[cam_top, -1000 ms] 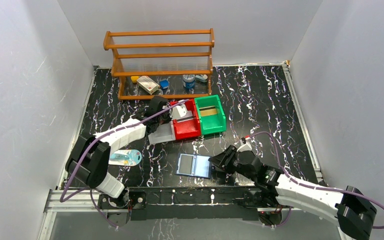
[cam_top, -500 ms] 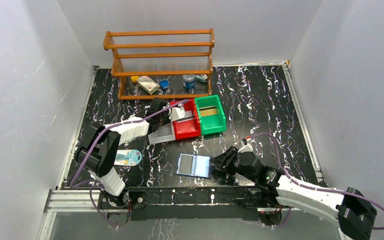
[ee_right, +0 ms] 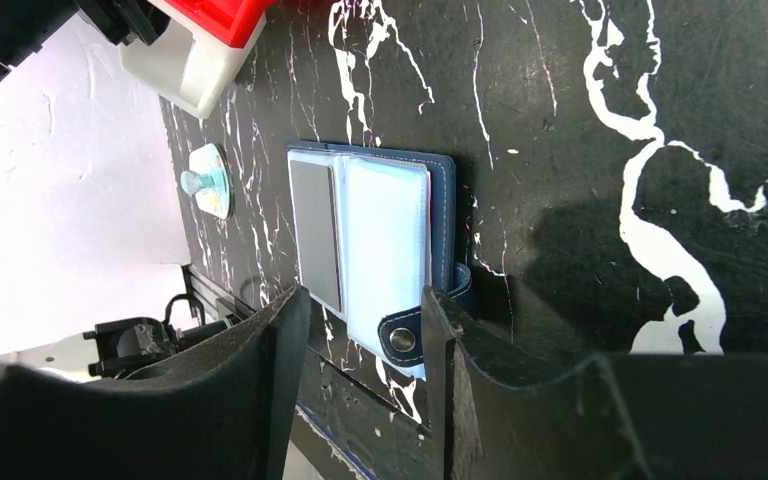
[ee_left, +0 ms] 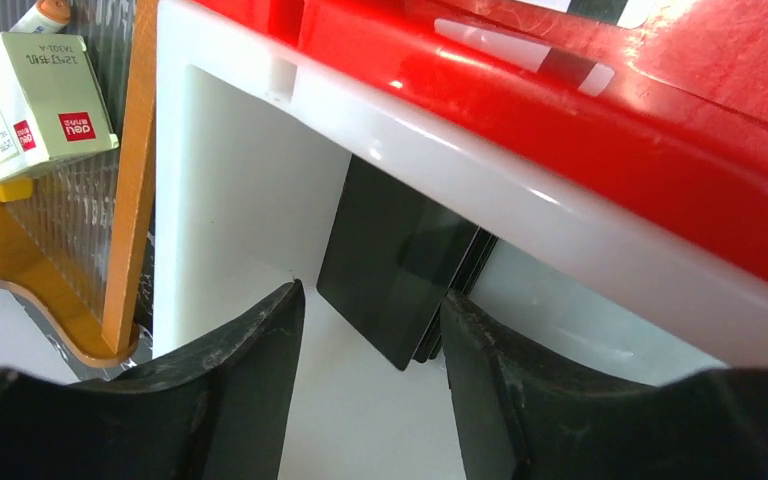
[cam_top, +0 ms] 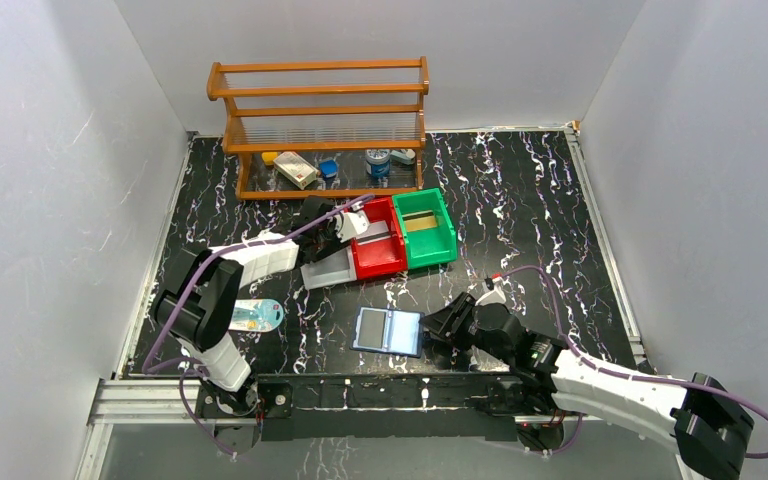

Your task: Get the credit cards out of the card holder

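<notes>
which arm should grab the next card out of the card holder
Right, probably. The right tool hangs open just beside the card holder, which lies spread open on the table near the arm bases. The left tool is far off at the white bin, open around a dark card.

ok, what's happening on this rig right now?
Card removal is under way. The left gripper is open over the white bin beside the red bin. Dark cards lie inside the white bin, apparently not gripped. The card holder lies unfolded on the table near the arm bases, and a grey card seems to sit in one sleeve. The right gripper is open at its snap-tab edge, holding nothing.
</notes>
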